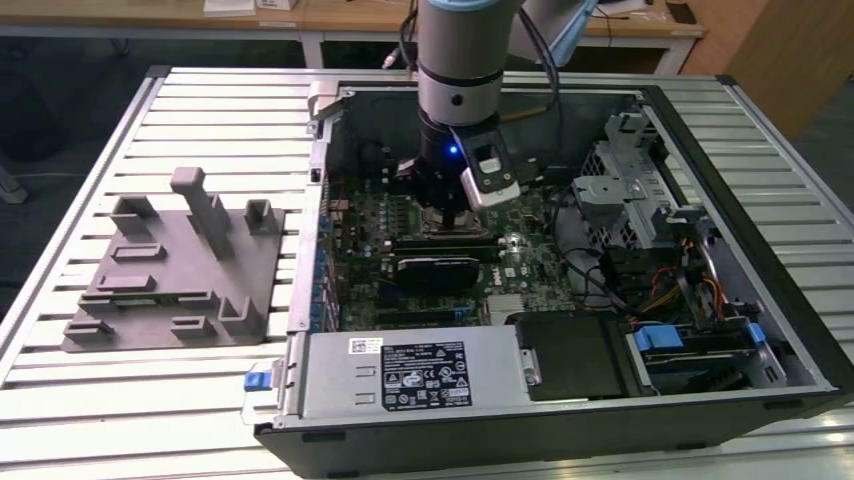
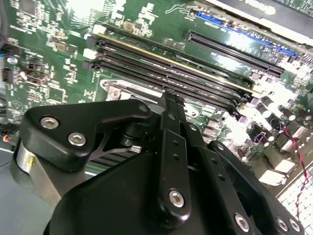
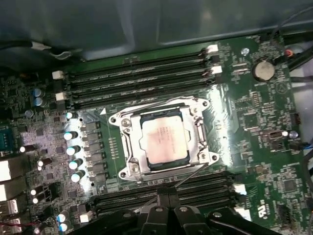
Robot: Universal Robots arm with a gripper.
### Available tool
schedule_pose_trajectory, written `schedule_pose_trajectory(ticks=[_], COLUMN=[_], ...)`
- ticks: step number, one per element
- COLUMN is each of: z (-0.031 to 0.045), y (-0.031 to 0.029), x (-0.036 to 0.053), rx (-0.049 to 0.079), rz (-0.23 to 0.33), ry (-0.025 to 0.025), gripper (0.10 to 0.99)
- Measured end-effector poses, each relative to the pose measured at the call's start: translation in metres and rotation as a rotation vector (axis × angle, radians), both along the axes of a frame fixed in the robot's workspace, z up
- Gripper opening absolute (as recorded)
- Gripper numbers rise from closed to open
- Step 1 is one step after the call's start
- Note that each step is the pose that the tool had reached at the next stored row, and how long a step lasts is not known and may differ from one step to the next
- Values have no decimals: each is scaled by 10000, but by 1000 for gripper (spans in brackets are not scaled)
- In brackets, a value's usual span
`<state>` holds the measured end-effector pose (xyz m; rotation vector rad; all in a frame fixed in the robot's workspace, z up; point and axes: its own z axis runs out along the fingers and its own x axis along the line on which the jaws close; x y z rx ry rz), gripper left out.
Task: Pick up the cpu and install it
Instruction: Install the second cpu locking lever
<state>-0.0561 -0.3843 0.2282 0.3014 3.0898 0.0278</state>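
The cpu [image 3: 164, 139], a thin square chip with a silvery-grey metal top plate, already lies seated in the metal-framed socket [image 3: 128, 147] on the green motherboard [image 3: 254, 122], between the rows of black memory slots. The black gripper [image 3: 168, 201] hangs just above it with its fingers pressed together, holding nothing. The chip looks light, stiff and fragile underneath, best taken by its opposite edges.

The cpu [image 3: 163, 135] lies in the socket [image 3: 128, 164] on the motherboard [image 3: 254, 127], between memory slots [image 3: 137, 83]; the fixture [image 1: 174, 270] sits on the counter [image 1: 94, 390] at the exterior view's left.
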Motion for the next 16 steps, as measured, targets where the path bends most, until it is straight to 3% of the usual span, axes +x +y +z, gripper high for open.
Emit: schedule_pose_trajectory(ticks=[10,16], z=[-75,-105], y=[-15,-74], x=[-94,-124], rx=[24,212], rz=[44,57], ry=[3,1], gripper=[106,106])
